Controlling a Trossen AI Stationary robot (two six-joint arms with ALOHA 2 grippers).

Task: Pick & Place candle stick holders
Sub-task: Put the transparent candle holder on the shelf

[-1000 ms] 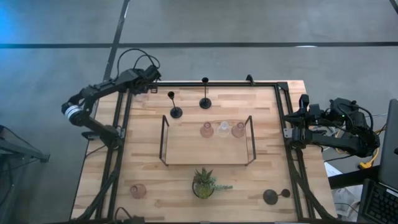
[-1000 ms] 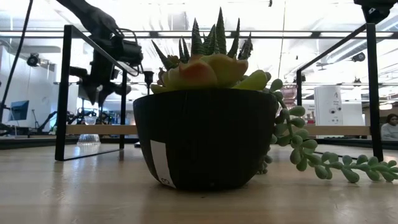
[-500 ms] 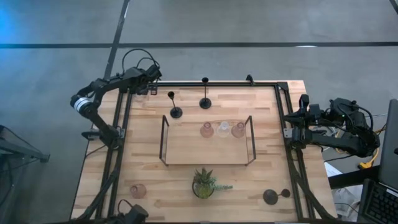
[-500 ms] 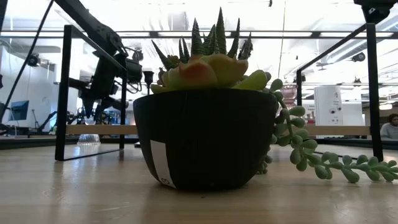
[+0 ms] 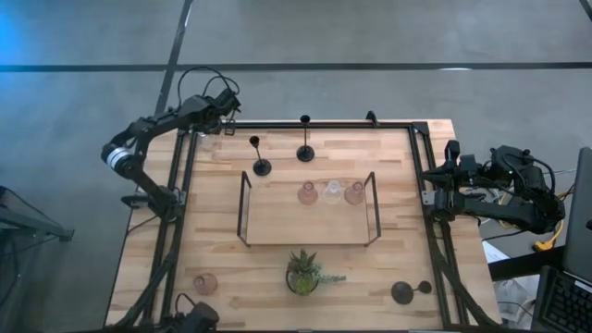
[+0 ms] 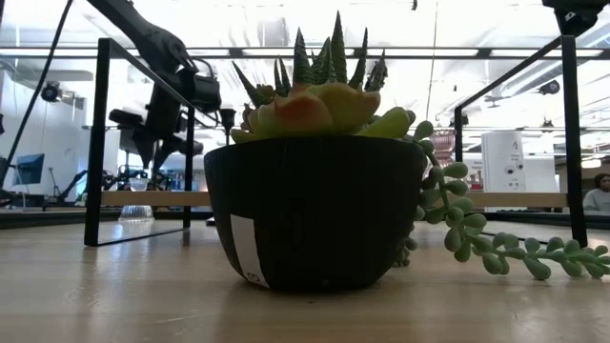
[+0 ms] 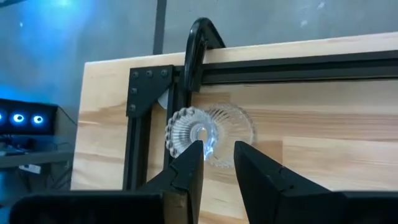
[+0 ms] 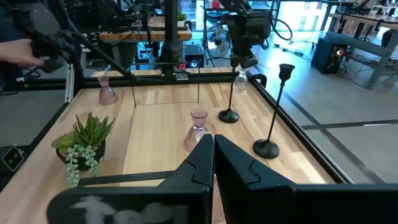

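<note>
Wooden desk (image 5: 277,277), far-left corner: left gripper (image 7: 216,163), fingers narrowly apart, over clear glass holder (image 7: 208,134); right gripper (image 8: 213,149) closed, right edge.

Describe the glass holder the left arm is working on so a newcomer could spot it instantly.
Start at the table's far left corner, where the left gripper hangs open. Directly under it sits the clear glass holder. Unlike the others, it stands alone against the black corner frame, outside the tray.

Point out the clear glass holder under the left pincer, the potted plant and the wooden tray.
clear glass holder (image 7: 211,127): left wrist view, ribbed bowl.
potted plant (image 5: 303,272): high view, leaves.
wooden tray (image 5: 296,222): high view, floor.
</note>
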